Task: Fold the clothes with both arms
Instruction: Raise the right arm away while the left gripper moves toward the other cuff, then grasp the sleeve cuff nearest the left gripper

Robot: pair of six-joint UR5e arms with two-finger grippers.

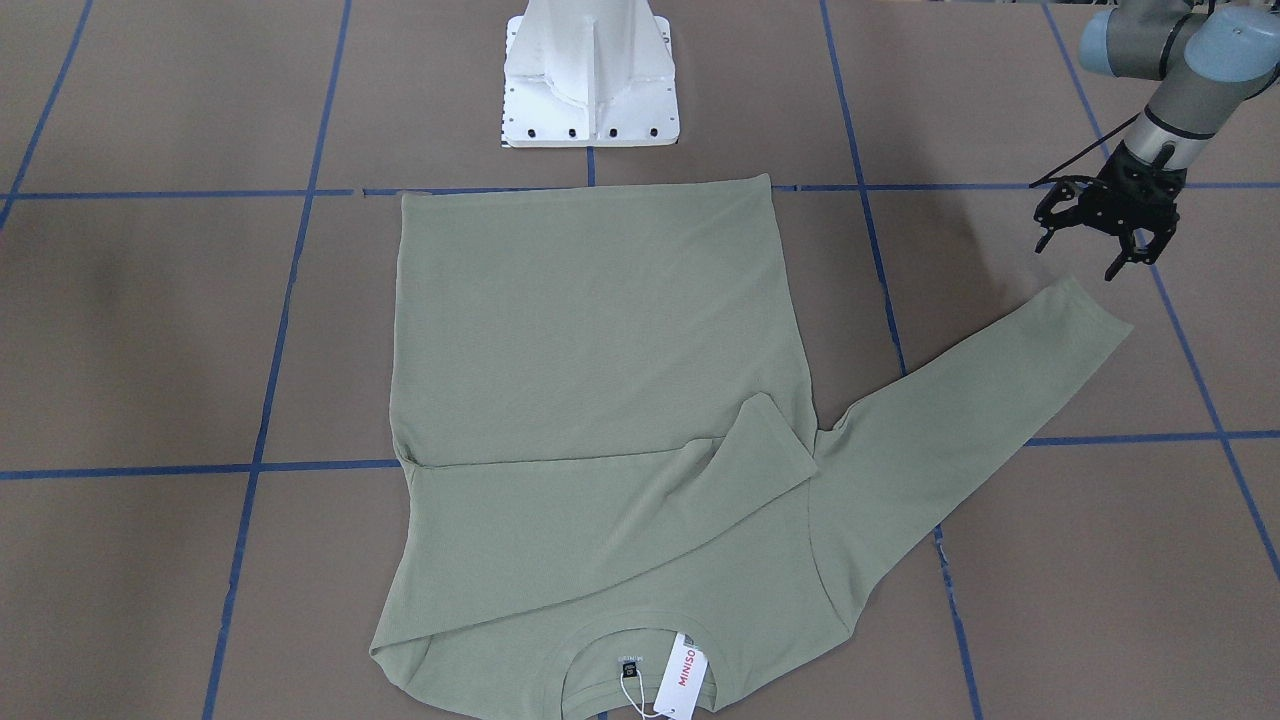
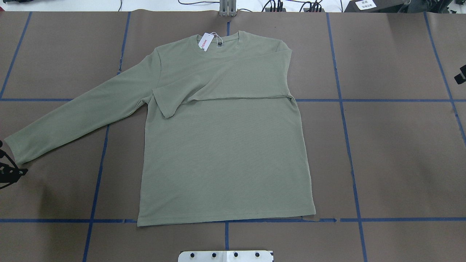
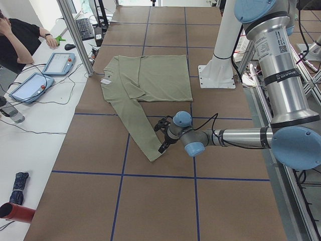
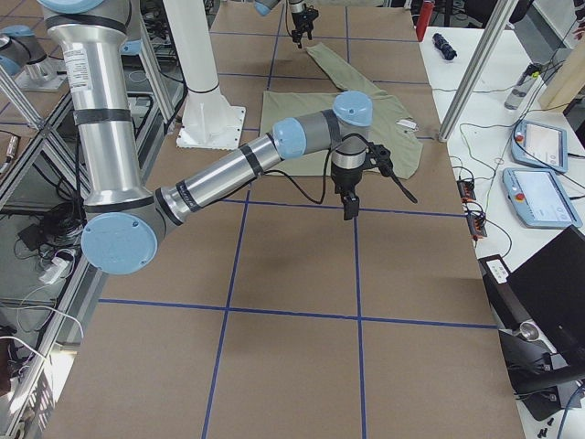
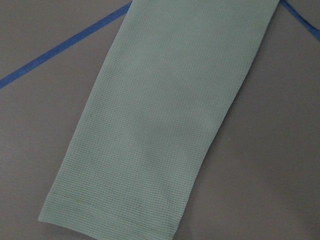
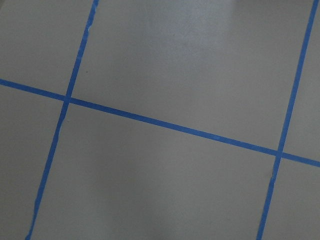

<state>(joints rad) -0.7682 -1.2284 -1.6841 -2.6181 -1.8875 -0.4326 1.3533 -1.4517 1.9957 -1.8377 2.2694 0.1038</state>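
Observation:
The pale sage-green shirt point(image 2: 225, 153) lies flat on the brown table, neck with its white MINISO tag point(image 2: 206, 42) at the far side from the robot. One sleeve is folded across the chest point(image 2: 233, 82). The other sleeve point(image 2: 72, 116) stretches out toward the robot's left. My left gripper point(image 1: 1080, 255) hovers open just beyond that sleeve's cuff point(image 1: 1095, 305), apart from it; the left wrist view looks down on the cuff point(image 5: 115, 220). My right gripper point(image 4: 350, 197) hangs over bare table off the shirt's other side, only a sliver showing in the overhead view point(image 2: 461, 74); I cannot tell its state.
The white pedestal base point(image 1: 590, 75) stands by the shirt's hem. Blue tape lines point(image 6: 165, 122) grid the brown table. A side bench holds tablets point(image 3: 30, 83), cables and a seated person point(image 3: 17, 35).

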